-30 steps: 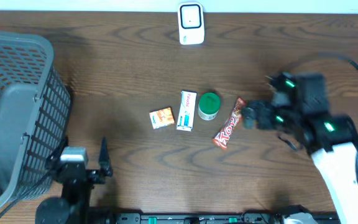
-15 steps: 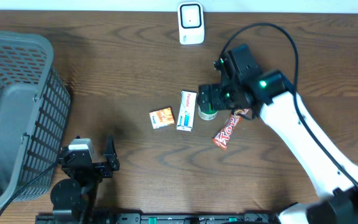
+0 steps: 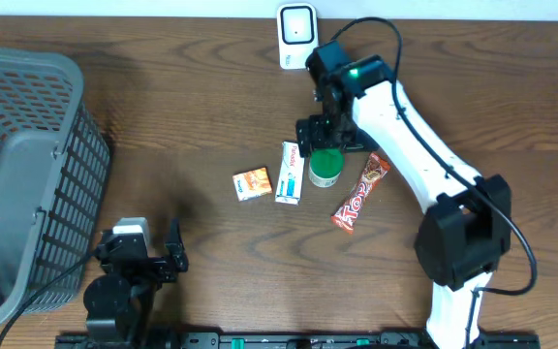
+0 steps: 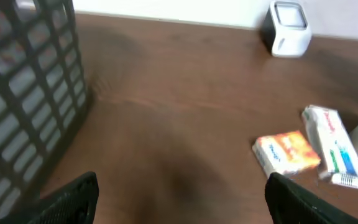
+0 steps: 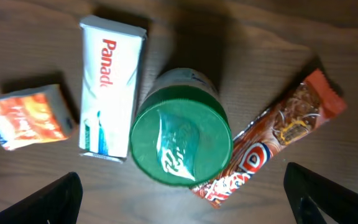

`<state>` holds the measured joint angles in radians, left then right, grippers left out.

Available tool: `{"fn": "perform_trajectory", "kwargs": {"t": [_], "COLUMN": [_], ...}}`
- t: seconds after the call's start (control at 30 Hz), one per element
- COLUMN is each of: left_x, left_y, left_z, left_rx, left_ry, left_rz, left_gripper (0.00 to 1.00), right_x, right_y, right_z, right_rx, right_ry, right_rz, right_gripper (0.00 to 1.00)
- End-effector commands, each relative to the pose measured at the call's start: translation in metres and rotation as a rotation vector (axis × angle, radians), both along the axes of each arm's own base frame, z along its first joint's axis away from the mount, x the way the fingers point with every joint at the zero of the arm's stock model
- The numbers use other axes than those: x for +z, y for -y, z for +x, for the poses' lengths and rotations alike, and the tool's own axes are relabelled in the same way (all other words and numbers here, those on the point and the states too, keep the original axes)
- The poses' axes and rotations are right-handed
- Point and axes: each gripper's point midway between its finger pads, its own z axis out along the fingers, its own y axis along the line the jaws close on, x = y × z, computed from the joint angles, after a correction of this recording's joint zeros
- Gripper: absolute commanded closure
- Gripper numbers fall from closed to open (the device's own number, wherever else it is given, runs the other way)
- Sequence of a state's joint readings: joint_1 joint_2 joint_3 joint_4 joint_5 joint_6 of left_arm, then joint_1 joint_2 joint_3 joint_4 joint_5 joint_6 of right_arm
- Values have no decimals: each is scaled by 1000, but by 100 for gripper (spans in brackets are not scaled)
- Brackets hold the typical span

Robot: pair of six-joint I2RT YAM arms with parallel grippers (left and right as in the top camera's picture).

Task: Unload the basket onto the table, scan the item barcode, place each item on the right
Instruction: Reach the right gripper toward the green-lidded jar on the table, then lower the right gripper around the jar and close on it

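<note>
Four items lie in a row at the table's middle: a small orange box (image 3: 253, 183), a white Panadol box (image 3: 292, 173), a green-lidded jar (image 3: 325, 170) and a red chocolate bar (image 3: 360, 193). A white scanner (image 3: 297, 36) stands at the back edge. My right gripper (image 3: 325, 142) hangs open above the jar. In the right wrist view the jar's lid (image 5: 180, 144) sits between the spread fingers of that gripper (image 5: 191, 199), with the white box (image 5: 110, 87) and the bar (image 5: 269, 146) on either side. My left gripper (image 3: 174, 254) is open near the front edge, holding nothing.
A grey mesh basket (image 3: 22, 184) fills the left side; its wall (image 4: 23, 93) stands close on the left in the left wrist view. From there the scanner (image 4: 288, 29), the orange box (image 4: 286, 152) and the white box (image 4: 334, 146) lie ahead to the right.
My right arm has swung from the right side of the table leftward and back, ending above the green jar. The left arm has shifted only slightly. The items have not moved.
</note>
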<state>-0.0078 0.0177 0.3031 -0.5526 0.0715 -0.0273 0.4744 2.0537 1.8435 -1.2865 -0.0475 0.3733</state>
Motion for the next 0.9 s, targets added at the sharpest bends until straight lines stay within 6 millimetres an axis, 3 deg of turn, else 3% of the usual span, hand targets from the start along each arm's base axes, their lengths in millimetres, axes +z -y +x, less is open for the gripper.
{"fn": "perform_trajectory", "kwargs": {"t": [0.0, 0.13, 0.33, 0.53, 0.77, 0.87], "left_x": [-16, -19, -19, -19, -19, -19], "left_y": [-2, -2, -2, -2, -2, -2], "left_z": [-6, -7, -7, -7, -7, -7], "left_rx": [13, 13, 13, 13, 13, 13], "left_ry": [-66, -80, -81, -81, -81, -81], "left_rz": [-6, -6, -6, -6, -6, -5], "left_gripper": [14, 14, 14, 14, 14, 14], "right_x": [5, -5, -48, -76, -84, -86], "right_y": [0, 1, -1, 0, -5, -7], "right_z": [9, 15, 19, 16, 8, 7], "right_rx": [53, 53, 63, 71, 90, 94], "right_ry": [40, 44, -24, -76, -104, -102], "right_rz": [-5, -24, -60, -88, -103, -102], "right_gripper": [1, 1, 1, 3, 10, 1]}}
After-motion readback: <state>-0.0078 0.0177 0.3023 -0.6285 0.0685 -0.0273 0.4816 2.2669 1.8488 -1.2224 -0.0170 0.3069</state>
